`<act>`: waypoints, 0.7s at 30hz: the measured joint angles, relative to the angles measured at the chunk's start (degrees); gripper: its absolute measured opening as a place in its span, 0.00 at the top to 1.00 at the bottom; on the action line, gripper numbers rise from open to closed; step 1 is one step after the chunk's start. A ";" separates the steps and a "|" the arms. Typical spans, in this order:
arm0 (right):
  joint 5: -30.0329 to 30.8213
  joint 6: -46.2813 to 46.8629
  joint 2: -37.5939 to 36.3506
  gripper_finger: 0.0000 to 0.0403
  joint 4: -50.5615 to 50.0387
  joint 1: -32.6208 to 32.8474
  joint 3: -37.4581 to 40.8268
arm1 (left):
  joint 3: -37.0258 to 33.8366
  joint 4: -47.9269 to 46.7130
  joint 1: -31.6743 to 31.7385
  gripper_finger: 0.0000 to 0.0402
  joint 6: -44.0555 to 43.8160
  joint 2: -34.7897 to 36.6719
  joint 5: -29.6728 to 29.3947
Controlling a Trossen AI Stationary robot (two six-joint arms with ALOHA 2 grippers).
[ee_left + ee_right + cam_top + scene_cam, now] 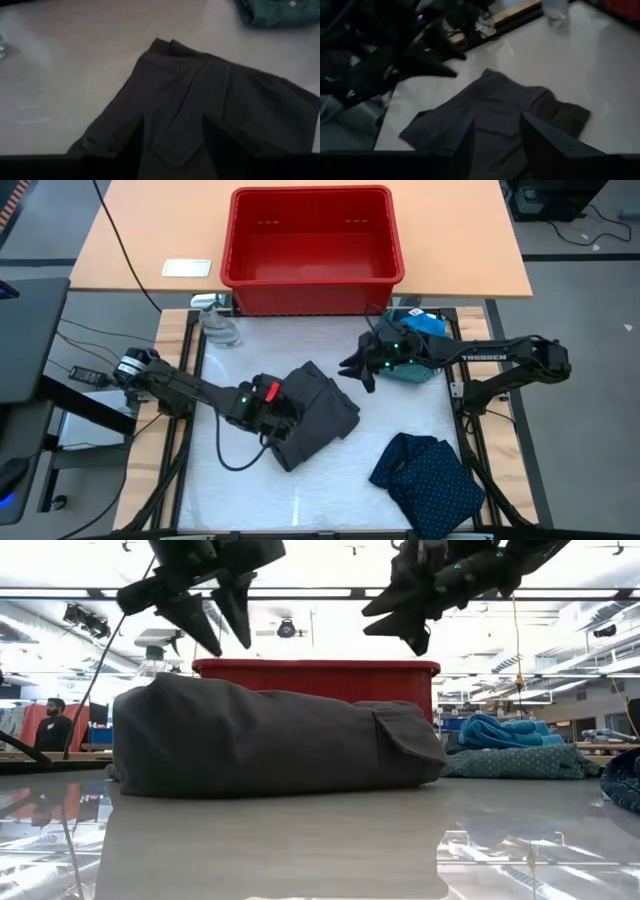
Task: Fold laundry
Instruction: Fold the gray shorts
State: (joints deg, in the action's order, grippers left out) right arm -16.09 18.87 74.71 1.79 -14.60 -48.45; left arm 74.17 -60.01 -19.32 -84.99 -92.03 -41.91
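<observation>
Both of my pincers hang released above the bench, nothing held: my left pincer over the near-left edge of the large charcoal-grey garment and my right pincer off its far-right corner, I judge because the folded bundle now lies flat mid-bench and needs no grip. I count one charcoal bundle, one navy dotted piece near right, one bright blue garment atop a grey-green shirt far right, and one red bin beyond

bright overhead light, glossy tabletop, dim wrist views
</observation>
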 joint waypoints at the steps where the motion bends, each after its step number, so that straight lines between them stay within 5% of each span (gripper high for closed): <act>1: -0.73 0.00 -0.03 0.60 -0.22 0.50 0.00 | 0.54 -0.13 0.38 0.49 0.67 0.00 0.01; 10: -3.24 -1.51 0.98 0.60 -2.98 6.79 0.00 | 4.38 0.78 2.26 0.49 4.46 0.34 -3.95; 21: 4.31 -3.04 1.78 0.64 -5.02 11.63 4.56 | 4.20 4.95 1.42 0.55 6.40 -0.23 -4.52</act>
State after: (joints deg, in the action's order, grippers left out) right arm -11.78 15.83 76.49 -3.24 -2.96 -43.88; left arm 78.37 -55.07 -17.90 -78.59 -92.26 -46.44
